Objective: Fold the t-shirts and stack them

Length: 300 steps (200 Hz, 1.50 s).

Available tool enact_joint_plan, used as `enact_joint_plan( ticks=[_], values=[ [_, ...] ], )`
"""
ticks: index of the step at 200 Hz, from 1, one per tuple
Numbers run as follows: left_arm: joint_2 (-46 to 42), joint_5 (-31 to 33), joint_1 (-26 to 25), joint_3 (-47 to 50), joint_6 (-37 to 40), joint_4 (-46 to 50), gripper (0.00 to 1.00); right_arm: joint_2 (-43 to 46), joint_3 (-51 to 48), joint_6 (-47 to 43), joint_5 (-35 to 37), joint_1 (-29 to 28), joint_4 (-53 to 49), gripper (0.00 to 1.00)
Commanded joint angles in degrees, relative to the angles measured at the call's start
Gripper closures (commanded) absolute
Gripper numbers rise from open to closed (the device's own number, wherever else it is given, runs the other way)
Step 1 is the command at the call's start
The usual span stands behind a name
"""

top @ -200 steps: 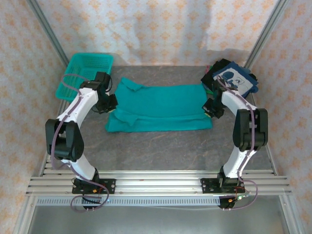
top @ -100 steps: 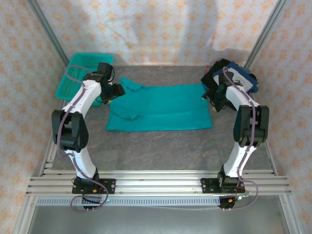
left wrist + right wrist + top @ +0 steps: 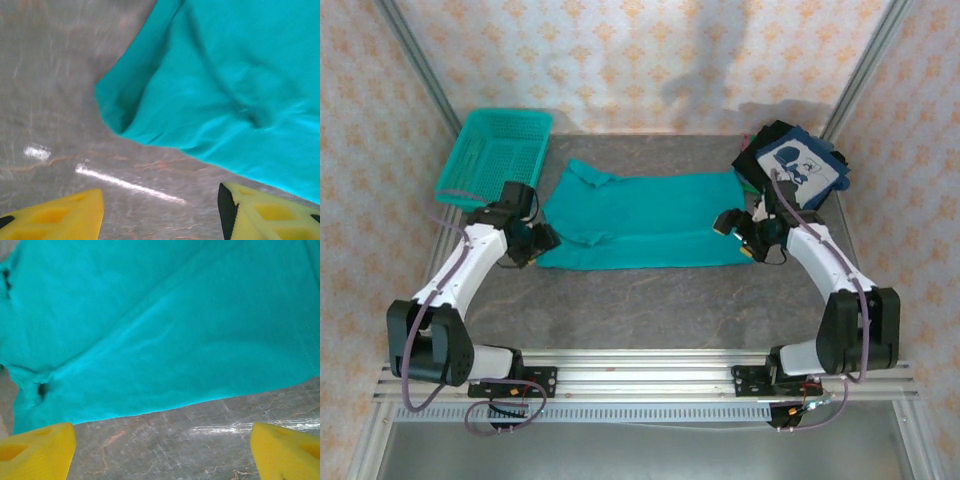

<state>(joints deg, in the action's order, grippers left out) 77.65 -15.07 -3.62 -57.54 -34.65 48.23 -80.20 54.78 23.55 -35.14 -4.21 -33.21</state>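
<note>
2 arms, 2 lots of t-shirts, 1 basket, 1 table.

1. Table (image 3: pixel 650 310): the grey, stone-look surface is carrying everything listed.
2. Teal t-shirt (image 3: pixel 650 225): it is lying mid-surface as a wide, part-folded band, with its long hem running parallel to the near edge. Cloth is bunching at its far left end. In the left wrist view its near left corner is curling slightly off the surface. In the right wrist view the hem is lying flat.
3. Basket (image 3: pixel 492 150): teal mesh, sitting at the far left corner, just beside the shirt's left end.
4. Folded dark t-shirts (image 3: pixel 795 165): these are resting at the far right corner, the top 1 showing a white-blue graphic.
5. Left gripper (image 3: pixel 542 240): it is hovering at the shirt's near left corner, with its jaws standing wide apart and holding nothing.
6. Right gripper (image 3: pixel 738 235): it is hovering at the near right corner, likewise spread and holding nothing.

Handling note (judgement): the step in hand is probably a paired grasp of the near hem for the next fold.
- Both grippers should be descending together.
- Each should be taking every layer at its corner, not just the top 1.
- They should be lifting evenly and keeping the hem taut between them.
- The left side needs care, since the curled corner and bunched cloth are inviting a partial pinch.
</note>
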Motion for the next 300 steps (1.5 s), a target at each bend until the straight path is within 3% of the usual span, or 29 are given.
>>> enact_joint_plan(
  ticks=[1,42,73,88,124,164,195,222,253,273,300],
  values=[
    [2.10,-0.93,0.90,3.09,-1.62,-5.46,0.39,-4.09,-1.35,0.98,1.41,-0.10,5.28,0.14],
    [7.36,1.68,1.85,7.39,-4.93,-16.24,0.37,-14.17,1.04,3.26,4.72,-0.03,10.40,0.27],
    [11.65,3.12,1.86,7.86,-7.52,-22.10,0.38,-19.35,2.66,4.68,8.26,-0.01,11.62,0.31],
    [13.90,4.66,1.86,6.96,-7.80,-21.37,0.46,-20.98,3.29,5.21,11.54,0.01,9.23,0.32],
    [17.79,9.52,1.95,5.08,-6.27,-14.48,0.75,-20.21,1.87,6.25,15.79,-0.01,4.60,0.35],
    [14.17,12.43,2.31,9.02,-4.60,-9.13,0.86,-14.78,-3.01,7.75,18.64,-0.01,1.20,0.36],
    [9.17,10.78,2.18,14.46,-4.79,-8.06,0.82,-9.19,-7.86,8.95,19.15,-0.01,-0.27,0.36],
    [1.77,9.46,-0.05,15.72,-6.29,-6.55,0.61,-5.21,-10.44,10.40,16.53,-0.09,-0.84,0.35],
    [-5.80,10.46,-5.67,8.25,-9.13,0.87,0.46,2.13,-10.68,10.34,13.79,-0.36,-3.65,0.26],
    [-8.11,10.21,-10.28,3.25,-12.10,3.12,0.42,6.81,-9.92,9.19,11.96,-0.36,-6.12,0.20],
    [-7.95,2.35,-13.43,5.54,-20.06,-4.64,0.39,11.14,-9.26,6.68,8.91,-0.40,-7.44,0.12]
  ],
)
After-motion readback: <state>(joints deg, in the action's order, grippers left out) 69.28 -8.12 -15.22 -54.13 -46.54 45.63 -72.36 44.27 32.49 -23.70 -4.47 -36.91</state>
